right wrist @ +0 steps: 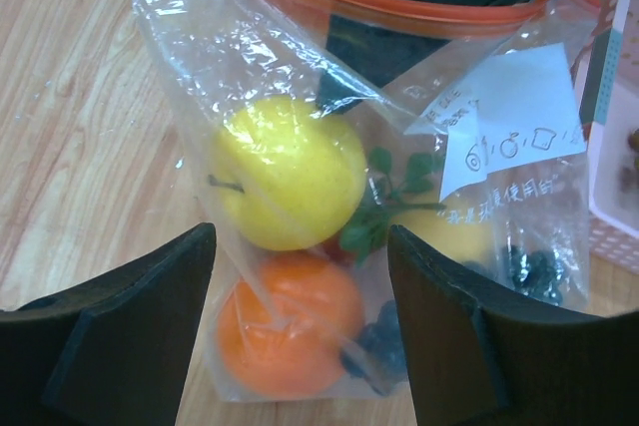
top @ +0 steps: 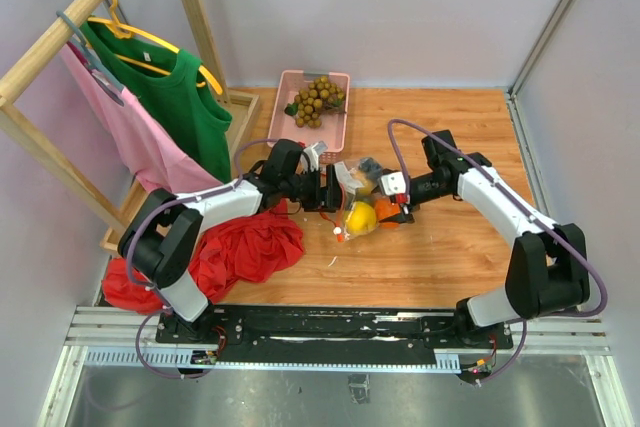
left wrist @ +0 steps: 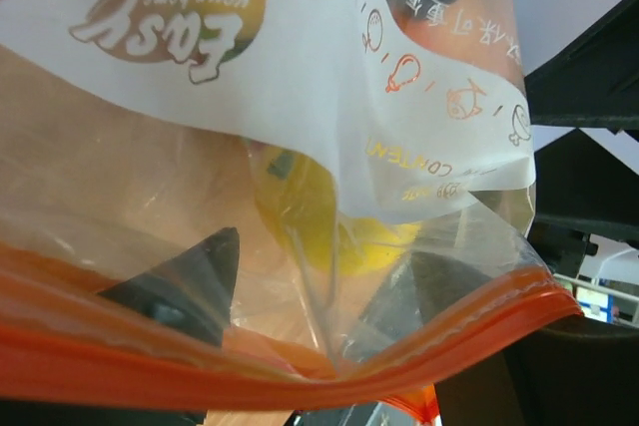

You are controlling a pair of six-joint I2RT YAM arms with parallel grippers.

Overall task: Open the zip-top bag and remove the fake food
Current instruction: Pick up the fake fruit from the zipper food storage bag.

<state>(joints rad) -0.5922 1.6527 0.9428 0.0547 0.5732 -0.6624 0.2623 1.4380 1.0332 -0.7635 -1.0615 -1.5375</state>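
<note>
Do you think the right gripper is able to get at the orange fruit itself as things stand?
Probably not directly. The right gripper stands open astride the orange fruit, but the fruit sits inside the zip-top bag, and though its orange zip strip looks open, only plastic is reachable from there.

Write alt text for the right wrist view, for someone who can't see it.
A clear zip-top bag with an orange-red zip strip lies over a wooden table, holding a yellow fruit, an orange fruit, green leaves and a dark bunch. The right end effector has its fingers apart, one at each side of the bag.
</note>
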